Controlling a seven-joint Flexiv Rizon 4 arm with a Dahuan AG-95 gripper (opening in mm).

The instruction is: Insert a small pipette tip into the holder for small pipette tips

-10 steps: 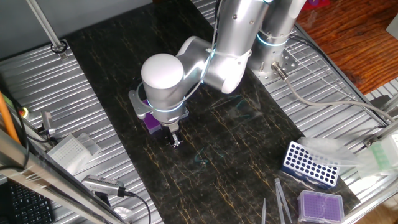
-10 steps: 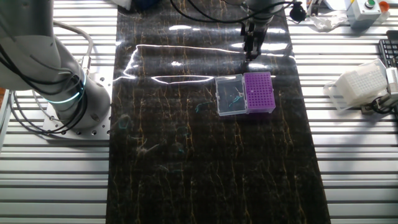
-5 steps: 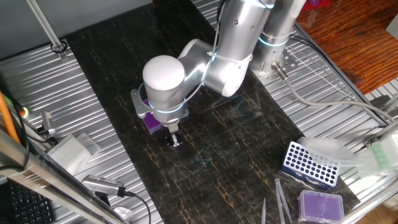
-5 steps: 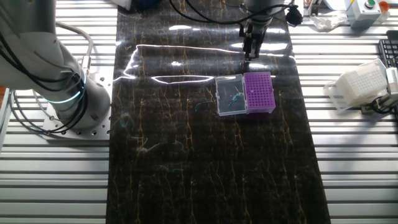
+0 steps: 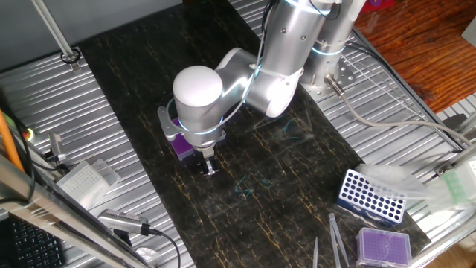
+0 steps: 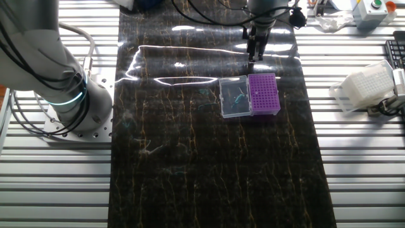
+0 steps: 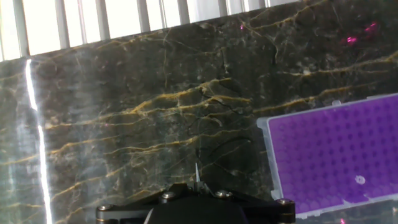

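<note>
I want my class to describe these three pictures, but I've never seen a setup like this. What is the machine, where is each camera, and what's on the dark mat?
It is one silver robot arm with a two-fingered hand. Two pictures come from fixed cameras on different sides of the table; the third looks along the fingers. On the mat sits the holder for small pipette tips, purple-topped, its clear lid open beside it. The hand hangs beside the holder, pinching a thin pipette tip. Off the mat are a blue rack and another purple box.
</note>
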